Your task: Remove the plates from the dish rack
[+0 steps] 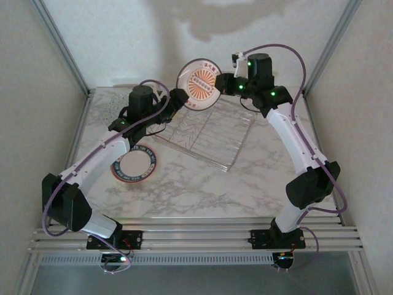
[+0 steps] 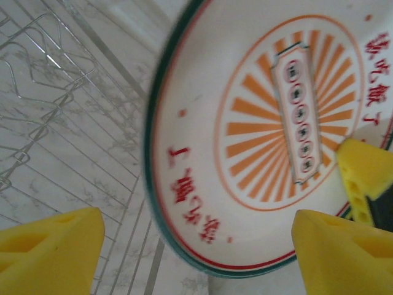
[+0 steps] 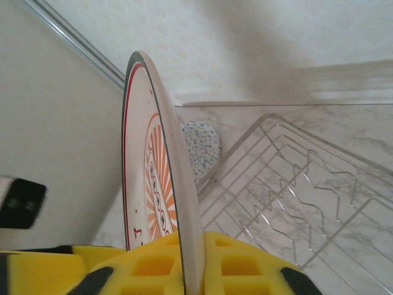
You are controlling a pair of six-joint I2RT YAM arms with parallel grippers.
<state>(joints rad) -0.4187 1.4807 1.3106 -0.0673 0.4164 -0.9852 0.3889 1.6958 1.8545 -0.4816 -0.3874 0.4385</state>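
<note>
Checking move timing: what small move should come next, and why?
Probably bring the open left gripper in onto the free rim of the white emblem plate to take it: the right gripper holds that plate on edge, lifted, and the left fingers face it without touching.

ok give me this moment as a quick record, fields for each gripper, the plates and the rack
right gripper: shut on the rim of the white plate, which stands on edge over the rack's far left corner
left gripper: open, facing the white plate's emblem side, not gripping it
dish rack: no plate seen standing in it
red-and-blue-rimmed plate: flat on the table, partly under the left arm
speckled plate: beyond the rack's far left end
</note>
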